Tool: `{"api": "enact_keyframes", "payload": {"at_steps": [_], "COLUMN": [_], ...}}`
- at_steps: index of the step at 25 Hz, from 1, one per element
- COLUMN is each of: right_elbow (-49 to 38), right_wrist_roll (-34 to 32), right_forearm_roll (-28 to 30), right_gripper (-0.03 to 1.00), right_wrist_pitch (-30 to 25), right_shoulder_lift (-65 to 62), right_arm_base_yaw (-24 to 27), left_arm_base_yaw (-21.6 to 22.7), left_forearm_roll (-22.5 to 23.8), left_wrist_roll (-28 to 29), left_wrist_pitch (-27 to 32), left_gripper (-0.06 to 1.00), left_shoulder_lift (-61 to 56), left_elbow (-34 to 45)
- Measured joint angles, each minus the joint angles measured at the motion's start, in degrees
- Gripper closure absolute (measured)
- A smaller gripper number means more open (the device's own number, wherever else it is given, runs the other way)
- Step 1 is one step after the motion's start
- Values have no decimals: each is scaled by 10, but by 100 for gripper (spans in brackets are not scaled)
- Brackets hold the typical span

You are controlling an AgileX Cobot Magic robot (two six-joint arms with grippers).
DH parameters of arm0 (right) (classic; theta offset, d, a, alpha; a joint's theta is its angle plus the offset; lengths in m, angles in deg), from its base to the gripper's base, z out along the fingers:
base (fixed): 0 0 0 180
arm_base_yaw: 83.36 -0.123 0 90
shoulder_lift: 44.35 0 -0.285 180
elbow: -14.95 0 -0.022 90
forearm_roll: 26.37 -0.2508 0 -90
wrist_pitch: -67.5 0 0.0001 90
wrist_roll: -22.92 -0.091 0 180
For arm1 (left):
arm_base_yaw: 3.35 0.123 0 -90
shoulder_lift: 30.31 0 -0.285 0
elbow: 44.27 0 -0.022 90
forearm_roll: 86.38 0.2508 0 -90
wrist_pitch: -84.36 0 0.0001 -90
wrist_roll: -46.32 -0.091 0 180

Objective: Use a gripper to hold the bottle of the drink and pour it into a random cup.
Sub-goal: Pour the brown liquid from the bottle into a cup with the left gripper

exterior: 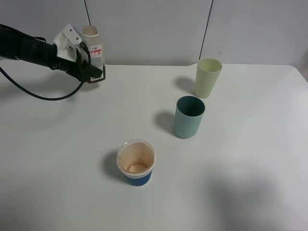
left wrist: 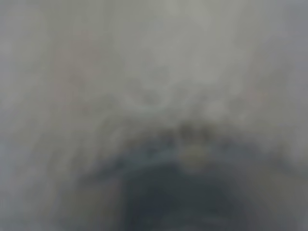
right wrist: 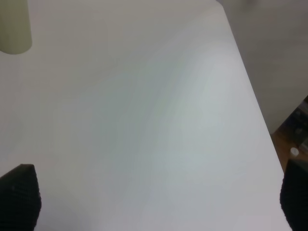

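Left gripper [exterior: 89, 67] pinches upright bottle [exterior: 94, 48] at table [exterior: 240, 173] far-left corner. Right gripper [right wrist: 157, 198] spread wide. Teal cup [exterior: 188, 117] between pale cup [exterior: 208, 77] and paper cup [exterior: 136, 162], all 3 well apart from bottle.

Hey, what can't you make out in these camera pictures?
Left wrist view: blurred throughout, nothing nameable.
Exterior high view: the left gripper covers the lower part of the bottle, so how much drink it holds is hidden.
Right wrist view: the pale yellow-green cup is cut off by the frame edge.

teal cup [exterior: 189, 117], yellow-green tumbler [exterior: 208, 78], blue ribbed paper cup [exterior: 136, 163], red-and-white labelled bottle [exterior: 94, 53].
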Motion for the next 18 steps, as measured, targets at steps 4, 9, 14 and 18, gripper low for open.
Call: {"api": "enact_keyframes", "payload": {"at_steps": [4,9,14,18], "right_elbow": [0,0,0,0], "right_wrist_roll": [0,0,0,0], "right_forearm_roll": [0,0,0,0], "right_gripper": [-2,-2,-2,-2], "right_wrist_pitch": [0,0,0,0], "right_shoulder_lift": [0,0,0,0], "right_arm_base_yaw": [0,0,0,0], "left_arm_base_yaw": [-21,-58,-120,-165], "left_forearm_roll": [56,131,209,245], "left_wrist_roll": [107,275,428,505], "left_wrist_pitch": [-25,-64,-116,-136], "left_gripper": [60,60,60,60], "left_shoulder_lift": [-29,-70,-117,-146], "left_elbow": [0,0,0,1]}}
